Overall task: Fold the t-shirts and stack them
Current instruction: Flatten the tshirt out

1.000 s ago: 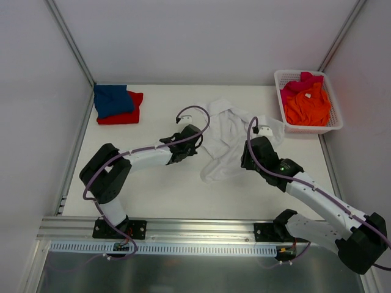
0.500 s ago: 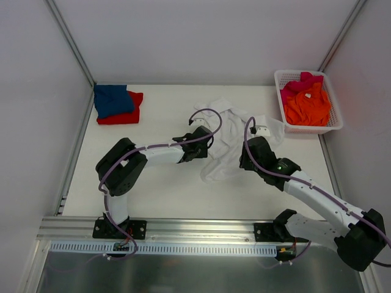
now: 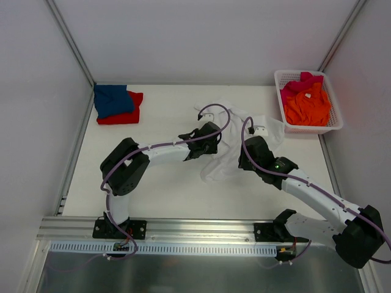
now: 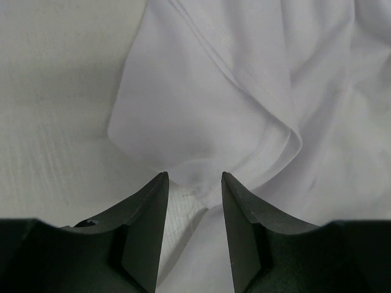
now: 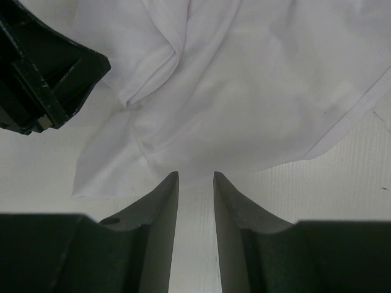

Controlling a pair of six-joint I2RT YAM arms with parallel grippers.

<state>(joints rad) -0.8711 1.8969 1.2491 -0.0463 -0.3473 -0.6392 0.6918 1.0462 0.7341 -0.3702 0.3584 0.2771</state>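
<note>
The white t-shirt [image 3: 231, 131] lies crumpled at mid-table, its folds filling the left wrist view [image 4: 232, 91] and the right wrist view [image 5: 256, 91]. My left gripper [image 3: 212, 141] [image 4: 194, 177] is open at the shirt's left side, a rounded fold just ahead of its tips. My right gripper [image 3: 243, 160] [image 5: 195, 176] is open at the shirt's near right edge, with bare table between its fingers. A folded blue t-shirt [image 3: 113, 99] rests on a folded red t-shirt [image 3: 127, 116] at the back left. Orange [image 3: 308, 107] and pink [image 3: 300, 82] t-shirts sit in the basket.
The white lattice basket [image 3: 335, 125] stands at the back right corner. Metal frame rails [image 3: 73, 152] and white walls border the table on both sides. In the right wrist view the left arm's black head [image 5: 43, 73] shows at upper left, close to my right gripper.
My left gripper has moved right, over the shirt's left part, and has opened from shut. My right gripper shifted only slightly.
</note>
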